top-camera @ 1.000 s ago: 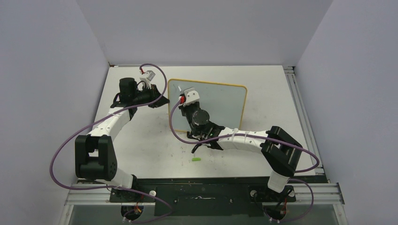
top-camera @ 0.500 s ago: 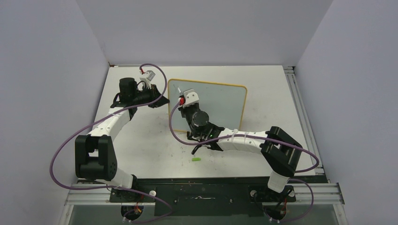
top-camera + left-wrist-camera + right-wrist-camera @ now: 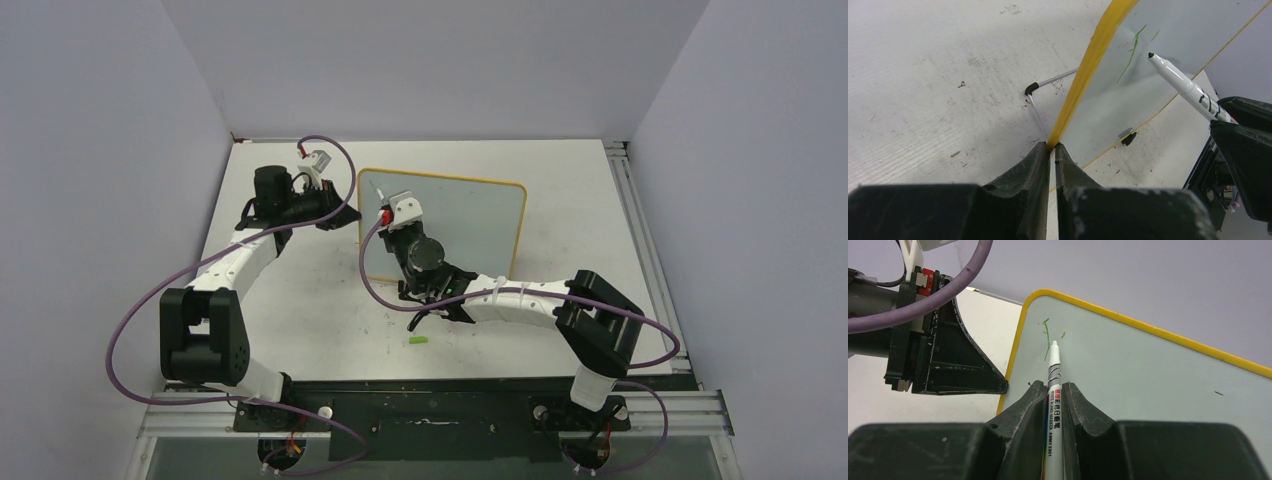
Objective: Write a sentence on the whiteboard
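The whiteboard (image 3: pixel 470 215) stands tilted up on the table, pale with a yellow frame (image 3: pixel 1088 70). My left gripper (image 3: pixel 1052 146) (image 3: pixel 350 212) is shut on the board's left edge. My right gripper (image 3: pixel 1053 387) (image 3: pixel 398 215) is shut on a white marker (image 3: pixel 1054 370) (image 3: pixel 1183 85), uncapped, its tip pointing at the board's upper left area. Of the sentence, only a few thin green strokes (image 3: pixel 1047 340) (image 3: pixel 1133 47) show there, right beside the tip. Whether the tip touches the surface I cannot tell.
A small green cap (image 3: pixel 417 341) lies on the table near the right arm's forearm. A thin metal stand props the board. Grey walls close in on three sides, and a rail (image 3: pixel 640 240) runs along the right edge.
My right gripper with the marker has shifted very slightly left and towards the near side. The left arm and the board have not moved.
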